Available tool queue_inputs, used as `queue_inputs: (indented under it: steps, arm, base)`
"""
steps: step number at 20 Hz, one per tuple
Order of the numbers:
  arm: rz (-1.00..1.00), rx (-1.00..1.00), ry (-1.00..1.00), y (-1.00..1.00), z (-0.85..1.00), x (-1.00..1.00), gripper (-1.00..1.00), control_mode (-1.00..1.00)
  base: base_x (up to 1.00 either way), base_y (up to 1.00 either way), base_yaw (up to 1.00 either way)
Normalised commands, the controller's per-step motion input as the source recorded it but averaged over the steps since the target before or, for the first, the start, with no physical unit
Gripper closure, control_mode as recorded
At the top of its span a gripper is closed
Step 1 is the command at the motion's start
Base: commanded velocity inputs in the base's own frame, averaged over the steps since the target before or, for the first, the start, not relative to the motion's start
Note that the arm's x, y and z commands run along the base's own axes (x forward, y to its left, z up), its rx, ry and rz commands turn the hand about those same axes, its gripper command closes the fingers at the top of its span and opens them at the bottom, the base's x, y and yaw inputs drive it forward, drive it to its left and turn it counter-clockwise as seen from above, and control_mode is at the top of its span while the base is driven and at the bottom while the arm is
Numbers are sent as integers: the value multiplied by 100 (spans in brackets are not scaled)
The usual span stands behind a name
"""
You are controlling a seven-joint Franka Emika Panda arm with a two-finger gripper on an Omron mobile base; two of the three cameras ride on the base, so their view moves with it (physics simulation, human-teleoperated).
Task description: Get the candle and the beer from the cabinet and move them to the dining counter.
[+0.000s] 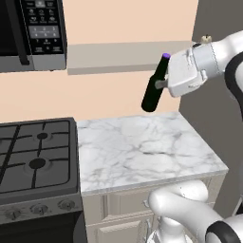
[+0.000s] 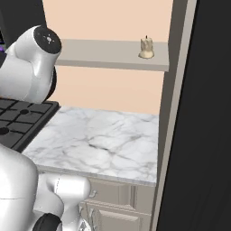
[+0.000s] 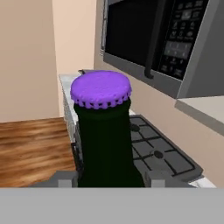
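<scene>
The beer (image 1: pixel 154 90), a dark bottle with a purple cap (image 3: pixel 101 89), hangs tilted in the air in front of the grey cabinet shelf (image 1: pixel 114 58), above the marble worktop. My gripper (image 1: pixel 163 84) is shut on the beer's body, and in the hand view the bottle (image 3: pixel 107 144) stands between the two finger tips. The small cream candle (image 2: pixel 146 48) stands upright near the right end of the shelf (image 2: pixel 108 56), and its top peeks over my wrist (image 1: pixel 205 39) in the left base view.
A microwave (image 1: pixel 32 33) hangs at the upper left over a black gas stove (image 1: pixel 35 159). The marble worktop (image 1: pixel 142 152) lies below the shelf, with beige drawers under it. A dark tall wall (image 2: pixel 203 135) closes the right side.
</scene>
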Motion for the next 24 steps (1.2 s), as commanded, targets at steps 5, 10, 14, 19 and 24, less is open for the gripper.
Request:
queue_inputs:
  steps: [5, 10, 14, 19, 24]
  arm:
    - [1, -2, 2, 9, -29, -7, 100, 100]
    - [0, 0, 0, 0, 0, 0, 100, 100]
    - [0, 0, 0, 0, 0, 0, 100, 100]
    - [0, 0, 0, 0, 0, 0, 100, 100]
    - [0, 0, 0, 0, 0, 0, 100, 100]
  base:
    - [-8, 10, 2]
    - [-56, 56, 18]
    - [-61, 59, 30]
    - [-39, 48, 39]
    - [-26, 28, 43]
